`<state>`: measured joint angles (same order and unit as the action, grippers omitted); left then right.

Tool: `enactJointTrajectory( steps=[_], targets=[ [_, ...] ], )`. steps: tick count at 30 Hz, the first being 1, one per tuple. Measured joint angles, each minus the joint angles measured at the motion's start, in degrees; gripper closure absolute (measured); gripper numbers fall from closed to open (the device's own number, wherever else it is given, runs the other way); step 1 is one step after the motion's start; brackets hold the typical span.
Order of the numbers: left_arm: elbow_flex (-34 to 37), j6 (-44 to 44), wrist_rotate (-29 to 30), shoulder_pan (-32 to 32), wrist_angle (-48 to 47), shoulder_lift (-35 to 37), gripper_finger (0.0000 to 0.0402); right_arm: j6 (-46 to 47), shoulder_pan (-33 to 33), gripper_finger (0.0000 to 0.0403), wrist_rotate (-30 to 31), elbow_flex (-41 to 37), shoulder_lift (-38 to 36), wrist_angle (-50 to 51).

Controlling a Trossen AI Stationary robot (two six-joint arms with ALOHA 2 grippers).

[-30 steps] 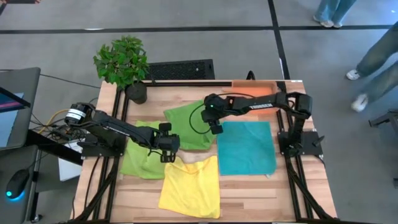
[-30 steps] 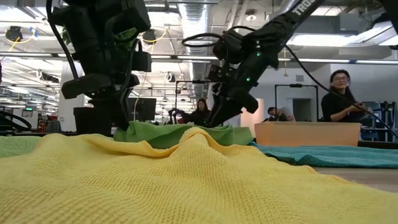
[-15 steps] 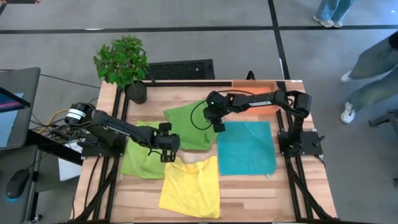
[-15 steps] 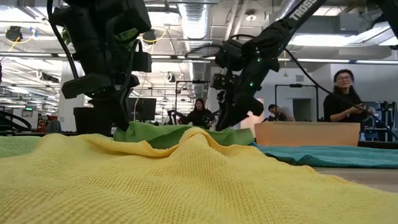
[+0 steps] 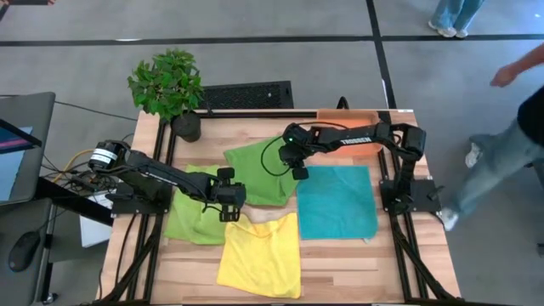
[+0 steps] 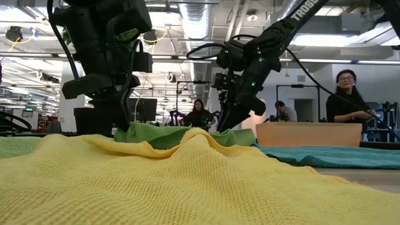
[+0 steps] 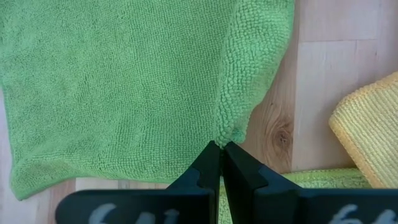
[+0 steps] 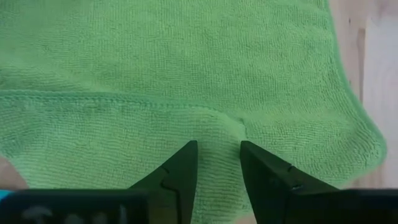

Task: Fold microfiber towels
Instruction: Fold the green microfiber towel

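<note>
**High view first: two grippers on one green towel**

High view: your left gripper (image 5: pixel 228 206) sits at the near corner of the darker green towel (image 5: pixel 255 170), and your right gripper (image 5: pixel 297 170) stands at that towel's right edge, just beside the teal towel (image 5: pixel 337 201). The lime towel (image 5: pixel 191 217) lies partly under the left arm and the yellow towel (image 5: pixel 262 252) is nearest the front. An orange tray (image 5: pixel 348 121) waits at the back, likely for finished folds. Two opposite grippers suggest you mean to lift and fold this towel across.

Low view: the green towel rises as a low mound behind the yellow one, with both arms coming down onto it.

Left wrist view: the fingers (image 7: pixel 205 171) are pressed together on the towel's corner tip, a pinch small enough to keep the rest of the cloth free to swing.

Right wrist view: the fingers (image 8: pixel 183 163) stand apart over a raised ridge of green cloth, not yet clamped. Judging by that, you're lining up to nip the fold's edge.
</note>
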<state>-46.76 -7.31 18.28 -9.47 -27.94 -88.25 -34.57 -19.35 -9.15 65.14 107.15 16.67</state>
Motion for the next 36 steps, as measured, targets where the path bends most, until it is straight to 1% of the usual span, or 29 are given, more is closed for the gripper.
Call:
enactJointTrajectory(
  steps=[11, 17, 18, 21, 23, 26, 36],
  targets=[
    [0.0, 0.0, 0.0, 0.0, 0.0, 0.0, 0.0401, 0.0, -0.7, 0.0337, 0.2, 0.0, 0.0, -0.2],
    [0.0, -0.1, 0.0, 0.0, 0.0, 0.0, 0.0401, -0.4, -0.5, 0.0391, 0.2, 0.0, 0.0, 0.3],
    [0.0, -0.2, 0.0, 0.0, 0.0, 0.0, 0.0401, -0.4, -0.3, 0.0395, 0.2, 0.0, 0.0, 0.5],
    [0.0, -0.5, 0.0, 0.0, 0.0, 0.0, 0.0401, -0.4, 0.3, 0.0392, 0.5, -0.1, -0.8, 2.8],
    [0.0, -0.7, 0.0, 0.0, 0.0, 0.0, 0.0401, -0.4, 1.0, 0.0395, 1.9, 0.1, -1.2, 3.4],
    [0.0, -0.8, 0.0, 0.0, 0.0, 0.0, 0.0401, -0.1, 1.8, 0.0398, 3.5, -0.1, -2.5, 6.9],
    [0.0, -1.7, 0.0, 0.0, 0.3, 0.0, 0.0401, 3.5, 5.0, 0.0399, 3.7, 0.0, -8.5, 14.0]
  ],
)
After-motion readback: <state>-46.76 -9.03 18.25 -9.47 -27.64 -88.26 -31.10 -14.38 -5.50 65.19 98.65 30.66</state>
